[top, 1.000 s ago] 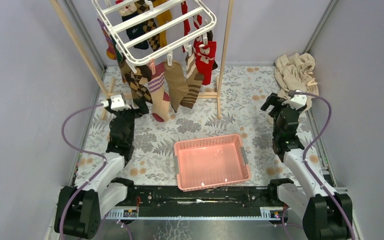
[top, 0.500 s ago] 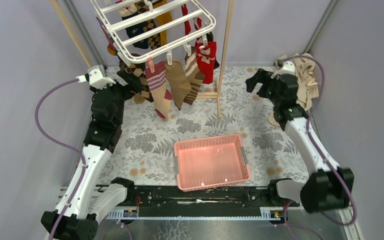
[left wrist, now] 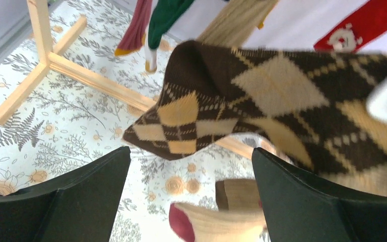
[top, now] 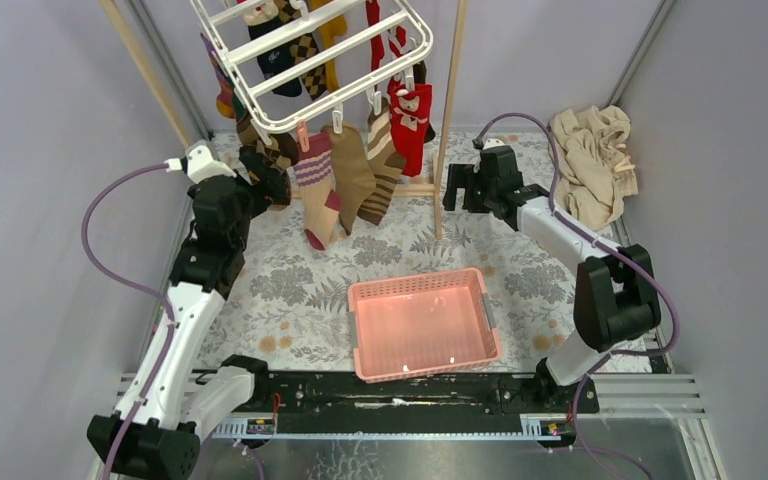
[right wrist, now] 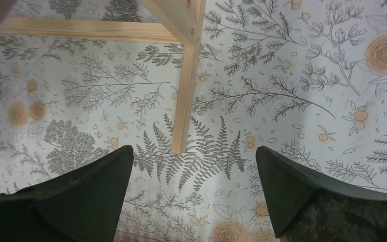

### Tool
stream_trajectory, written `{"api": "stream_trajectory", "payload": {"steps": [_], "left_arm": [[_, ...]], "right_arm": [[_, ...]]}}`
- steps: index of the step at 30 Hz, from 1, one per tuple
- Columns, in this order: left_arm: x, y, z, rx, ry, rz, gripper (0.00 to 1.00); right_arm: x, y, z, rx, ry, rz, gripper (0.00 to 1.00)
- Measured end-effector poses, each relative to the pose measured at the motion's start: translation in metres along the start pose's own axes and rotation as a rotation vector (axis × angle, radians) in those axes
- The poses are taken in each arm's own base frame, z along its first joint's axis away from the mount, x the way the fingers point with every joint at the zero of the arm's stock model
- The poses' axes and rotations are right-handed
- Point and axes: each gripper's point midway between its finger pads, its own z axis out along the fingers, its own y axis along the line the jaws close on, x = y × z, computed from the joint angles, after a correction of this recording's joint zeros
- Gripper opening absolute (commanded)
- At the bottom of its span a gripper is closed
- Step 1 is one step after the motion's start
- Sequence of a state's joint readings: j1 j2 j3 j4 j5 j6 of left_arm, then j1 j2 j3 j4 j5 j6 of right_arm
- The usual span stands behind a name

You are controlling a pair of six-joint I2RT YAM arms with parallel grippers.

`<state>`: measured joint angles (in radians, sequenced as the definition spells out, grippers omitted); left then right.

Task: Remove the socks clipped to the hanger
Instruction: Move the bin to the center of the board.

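The white hanger [top: 300, 62] hangs at the top centre with several socks clipped under it. Among them are a brown argyle sock [top: 258, 158], a pink-striped sock [top: 316, 185], a tan sock [top: 353, 175] and a red sock [top: 412, 112]. My left gripper [top: 272, 186] is open right beside the argyle sock. In the left wrist view the argyle sock [left wrist: 262, 98] hangs just beyond the gripper [left wrist: 191, 166], not between the fingers. My right gripper [top: 461, 194] is open and empty beside the wooden pole [top: 447, 120]. It points down at the frame's wooden foot [right wrist: 184, 101].
A pink basket [top: 415, 282] sits in front of the arm bases at centre. A heap of beige cloth [top: 590, 155] lies at the back right. The wooden frame's crossbar [left wrist: 88, 75] lies on the floral mat behind the socks.
My right arm has swung left from the cloth heap to the wooden pole. My left arm rose a little and now sits against the argyle sock. Both grippers stayed open.
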<state>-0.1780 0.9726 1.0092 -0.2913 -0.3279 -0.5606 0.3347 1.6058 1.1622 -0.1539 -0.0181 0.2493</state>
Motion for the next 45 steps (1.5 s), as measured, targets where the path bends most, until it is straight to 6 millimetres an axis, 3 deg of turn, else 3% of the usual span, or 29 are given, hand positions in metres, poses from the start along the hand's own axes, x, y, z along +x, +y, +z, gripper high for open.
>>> {"api": "stream_trajectory", "payload": {"steps": [5,10,12,16,19,22,28,34,41,45], "left_arm": [[0.009,-0.001,-0.023,0.080,0.020,0.004,0.99],[0.013,-0.008,-0.034,0.131,0.049,-0.007,0.98],[0.017,-0.008,-0.038,0.140,0.069,-0.017,0.98],[0.027,-0.009,-0.048,0.173,0.105,-0.043,0.98],[0.040,-0.012,-0.052,0.205,0.149,-0.066,0.99],[0.054,-0.015,-0.054,0.234,0.203,-0.079,0.99],[0.064,-0.022,-0.060,0.277,0.258,-0.089,0.98],[0.065,-0.020,-0.073,0.286,0.284,-0.085,0.98],[0.056,-0.018,-0.092,0.287,0.282,-0.075,0.99],[0.056,-0.016,-0.096,0.280,0.293,-0.071,0.99]], "right_arm": [[0.017,-0.001,0.016,-0.001,0.063,0.035,1.00],[0.037,-0.002,0.019,-0.033,0.096,0.105,1.00],[0.052,-0.009,0.020,-0.067,0.123,0.169,1.00],[0.086,-0.044,0.019,-0.057,0.187,0.295,1.00],[0.092,-0.050,0.017,-0.055,0.197,0.309,0.99],[0.085,-0.041,0.010,-0.084,0.177,0.283,1.00],[0.078,-0.021,-0.009,-0.086,0.139,0.182,0.93],[0.101,0.020,-0.028,-0.069,0.171,0.000,0.93],[0.123,0.072,-0.074,-0.103,0.104,-0.267,0.93],[0.130,0.083,-0.088,-0.088,0.072,-0.383,0.89]]}}
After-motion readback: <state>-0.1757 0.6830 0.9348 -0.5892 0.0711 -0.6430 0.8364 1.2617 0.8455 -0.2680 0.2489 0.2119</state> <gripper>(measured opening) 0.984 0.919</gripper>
